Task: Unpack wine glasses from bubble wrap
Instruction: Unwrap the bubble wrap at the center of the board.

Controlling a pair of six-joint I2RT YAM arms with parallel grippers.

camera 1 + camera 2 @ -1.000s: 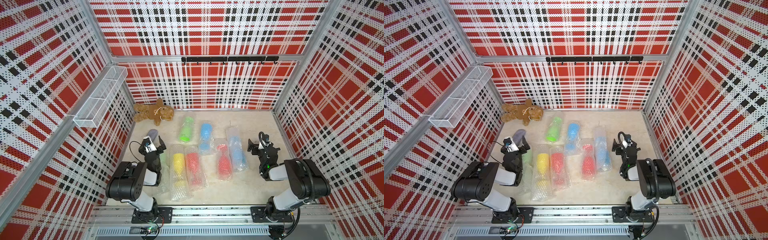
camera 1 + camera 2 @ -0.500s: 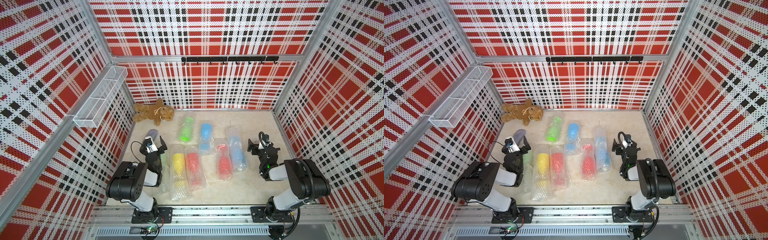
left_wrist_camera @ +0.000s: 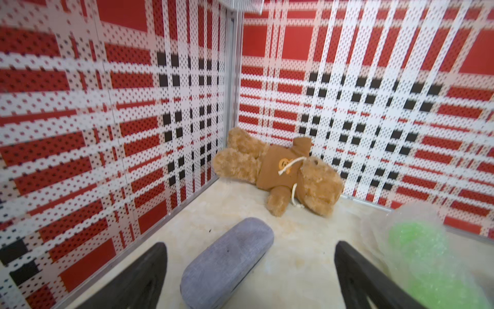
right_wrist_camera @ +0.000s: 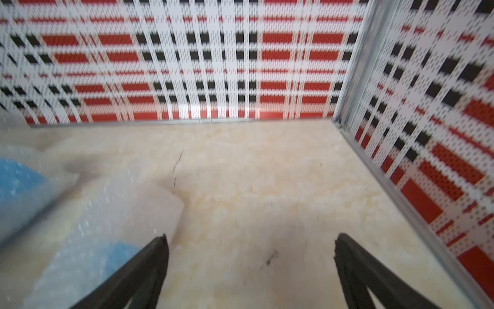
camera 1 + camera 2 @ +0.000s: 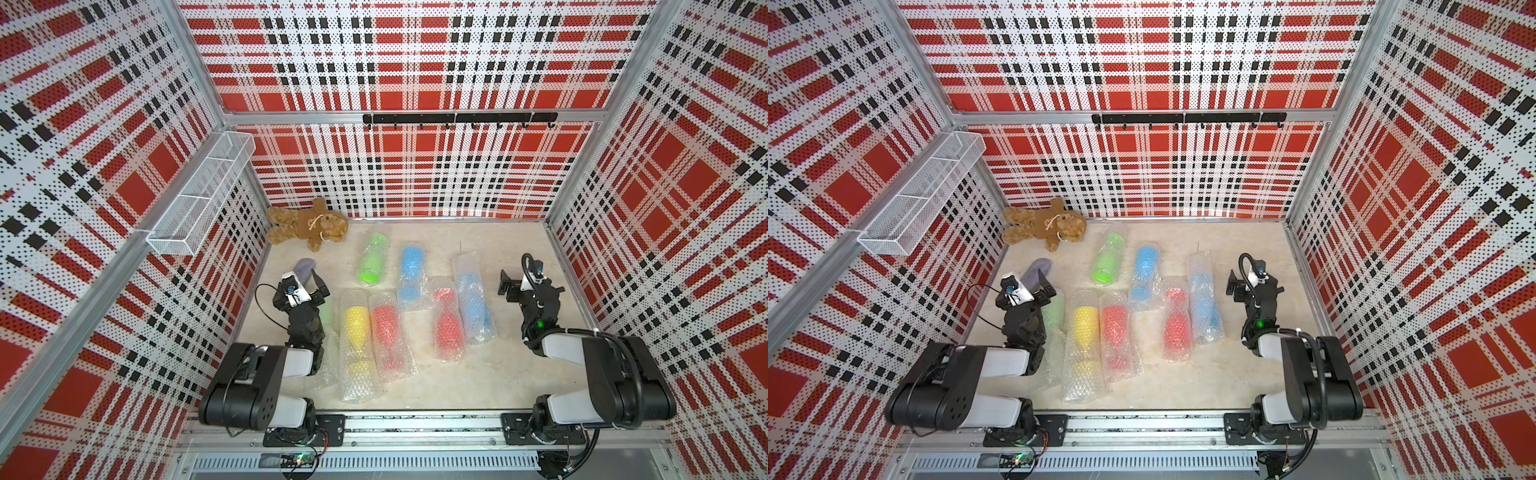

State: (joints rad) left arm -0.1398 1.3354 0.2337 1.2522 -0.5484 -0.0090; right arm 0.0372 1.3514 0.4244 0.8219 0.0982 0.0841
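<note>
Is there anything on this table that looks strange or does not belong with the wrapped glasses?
Two things do not belong: a brown teddy bear lies in the far corner, and a grey pouch lies near it. The glasses lie flat in bubble wrap; nothing looks spilled or broken.

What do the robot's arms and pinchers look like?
The left arm and right arm have chunky black joints and white shells, with looping black cables. The left gripper and right gripper have thin black pointed fingers. A green light glows on the right arm.
</note>
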